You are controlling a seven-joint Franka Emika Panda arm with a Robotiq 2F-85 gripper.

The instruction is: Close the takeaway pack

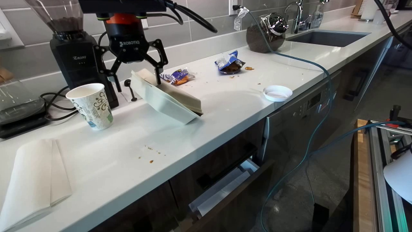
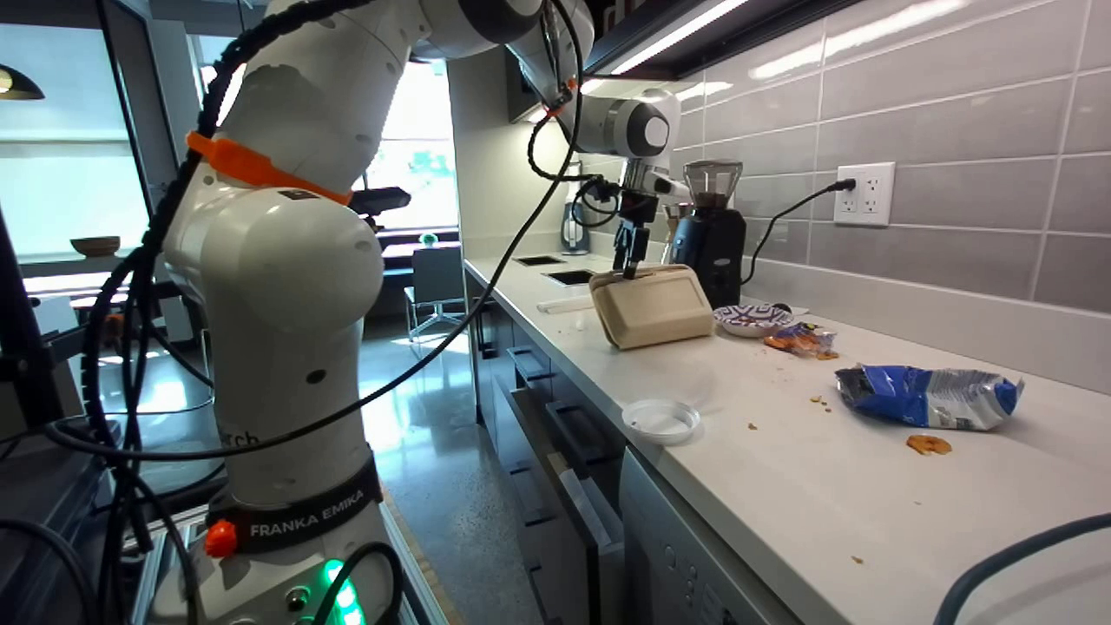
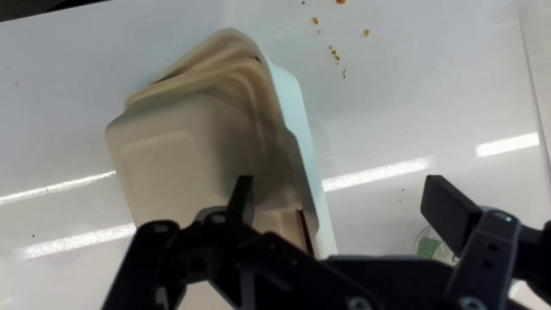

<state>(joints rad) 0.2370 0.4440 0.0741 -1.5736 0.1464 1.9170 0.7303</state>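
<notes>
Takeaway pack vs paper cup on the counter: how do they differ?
Shape: the takeaway pack has shallow, squarish halves; the paper cup is round and tapered.
Look: the pack is plain beige; the cup is white with a printed pattern.
Pose: the pack is tilted; the cup stands upright.
Shared: both appear to rest on the white counter.

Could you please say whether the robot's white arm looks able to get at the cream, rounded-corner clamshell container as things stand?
Probably yes: the black end effector stands open at the tilted container, its fingers either side of its upper edge; nothing visible blocks it, though contact is hard to judge.
</notes>
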